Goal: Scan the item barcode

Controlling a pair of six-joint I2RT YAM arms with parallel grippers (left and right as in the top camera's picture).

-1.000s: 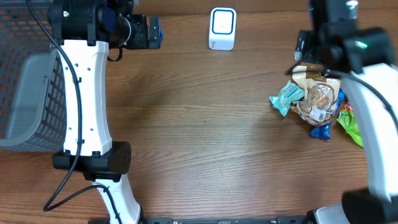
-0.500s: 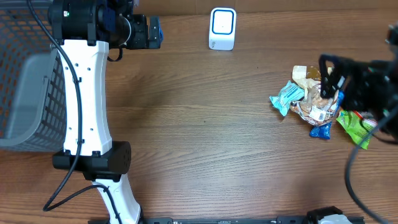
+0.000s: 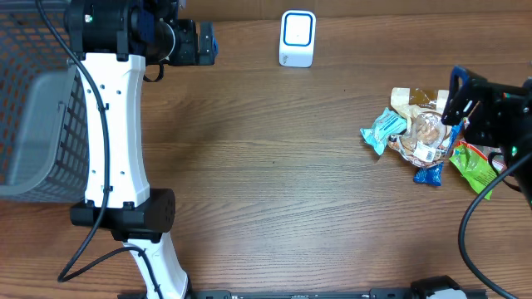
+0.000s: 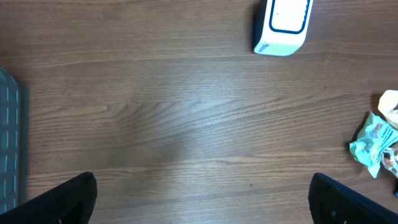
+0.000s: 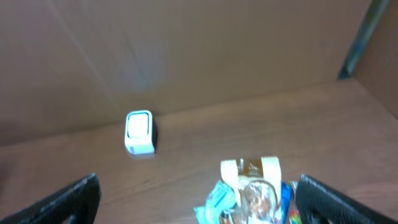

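The right hand (image 3: pixel 455 101) has swung from upper right to the frame's right edge, fingers apart and empty, high above the table, well away from the clear plastic pastry bag (image 3: pixel 422 133). The grasp looks still pending. The white box-shaped scanner (image 3: pixel 297 37) sits top centre. The left hand (image 3: pixel 196 43), upper left, is also spread apart.

You're looking at a white scanner (image 3: pixel 297 37) with a blue-outlined face, a brown wood-grain table (image 3: pixel 266 191), a grey mesh basket (image 3: pixel 37 124), a teal packet (image 3: pixel 384 129), a tan-and-clear bag (image 3: pixel 426 133), a blue packet (image 3: pixel 429 175) and a bright green packet (image 3: pixel 465 163).
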